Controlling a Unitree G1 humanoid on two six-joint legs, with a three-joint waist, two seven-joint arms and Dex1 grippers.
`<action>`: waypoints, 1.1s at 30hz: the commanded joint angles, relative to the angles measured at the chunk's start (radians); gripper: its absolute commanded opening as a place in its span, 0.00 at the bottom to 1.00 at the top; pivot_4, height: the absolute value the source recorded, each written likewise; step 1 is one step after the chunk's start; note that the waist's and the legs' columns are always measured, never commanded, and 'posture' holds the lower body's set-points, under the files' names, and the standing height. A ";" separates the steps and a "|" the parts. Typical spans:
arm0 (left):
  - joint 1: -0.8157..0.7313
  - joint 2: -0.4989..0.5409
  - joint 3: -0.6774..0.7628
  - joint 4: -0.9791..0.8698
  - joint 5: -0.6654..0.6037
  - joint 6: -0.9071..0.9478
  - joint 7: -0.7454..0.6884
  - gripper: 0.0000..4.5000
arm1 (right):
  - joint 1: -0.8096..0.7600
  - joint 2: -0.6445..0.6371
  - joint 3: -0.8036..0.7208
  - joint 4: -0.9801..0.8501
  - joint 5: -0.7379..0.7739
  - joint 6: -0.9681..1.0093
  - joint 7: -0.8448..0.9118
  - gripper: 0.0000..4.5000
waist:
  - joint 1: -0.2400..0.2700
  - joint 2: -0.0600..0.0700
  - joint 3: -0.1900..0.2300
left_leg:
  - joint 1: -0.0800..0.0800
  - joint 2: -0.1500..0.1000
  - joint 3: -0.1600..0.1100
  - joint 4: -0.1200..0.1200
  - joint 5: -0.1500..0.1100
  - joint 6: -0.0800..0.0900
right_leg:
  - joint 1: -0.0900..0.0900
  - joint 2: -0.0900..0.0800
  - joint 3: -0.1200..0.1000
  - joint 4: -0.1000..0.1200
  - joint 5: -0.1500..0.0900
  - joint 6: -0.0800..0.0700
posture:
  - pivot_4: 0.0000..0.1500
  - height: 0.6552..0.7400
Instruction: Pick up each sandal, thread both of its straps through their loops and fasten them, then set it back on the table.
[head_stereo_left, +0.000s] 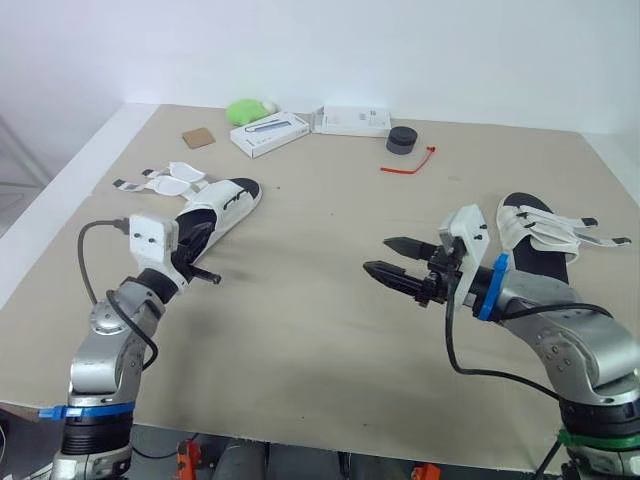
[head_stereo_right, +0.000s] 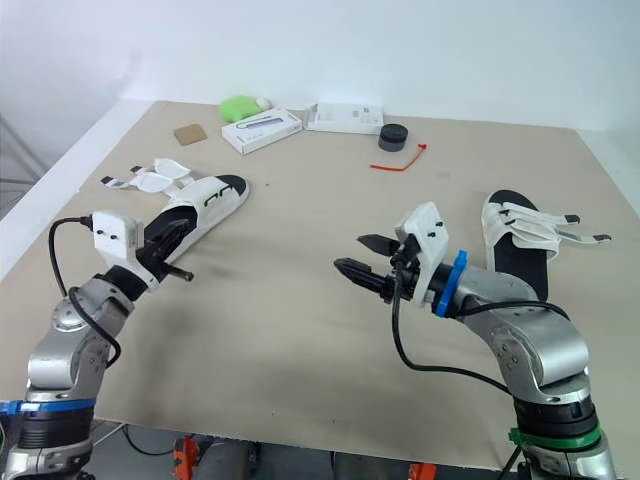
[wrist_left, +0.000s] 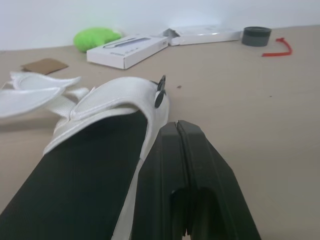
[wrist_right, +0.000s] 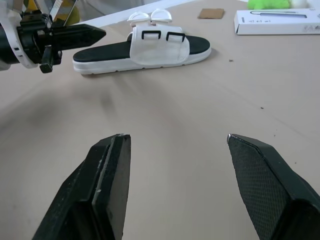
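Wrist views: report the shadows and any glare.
Left wrist view: even light, no hard glare; the open straps throw a soft shadow on the table. Right wrist view: a thin shadow hugs the sandal; a fainter one lies under the left gripper.

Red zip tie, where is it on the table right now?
In the left eye view the red zip tie lies far back on the table, just in front of the black puck, right of the flat white box.

2 sandals (head_stereo_left: 222, 200) (head_stereo_left: 540, 238), 2 boxes (head_stereo_left: 270, 133) (head_stereo_left: 352, 121)
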 joint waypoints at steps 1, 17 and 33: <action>-0.057 0.008 0.019 0.039 0.015 0.020 0.036 0.06 | -0.012 0.013 0.003 -0.009 -0.015 -0.031 -0.007 0.75 | -0.002 0.000 0.000 | 0.000 0.000 0.000 0.000 0.000 0.000 | 0.000 0.000 0.000 0.000 0.000 0.000 | 1.00 1.00; -0.207 0.028 -0.060 0.261 0.113 0.087 0.050 1.00 | 0.009 0.040 -0.013 -0.025 -0.041 -0.043 -0.045 0.76 | -0.005 0.000 0.000 | 0.000 0.000 0.000 0.000 0.000 0.000 | 0.000 0.000 0.000 0.000 0.001 0.000 | 1.00 1.00; -0.493 -0.032 -0.137 0.761 0.214 -0.057 -0.020 1.00 | 0.002 0.051 0.000 -0.017 -0.064 -0.049 -0.078 0.76 | -0.006 0.000 0.000 | 0.001 -0.001 0.000 0.000 0.002 -0.001 | 0.000 0.000 0.000 0.001 0.002 0.002 | 1.00 1.00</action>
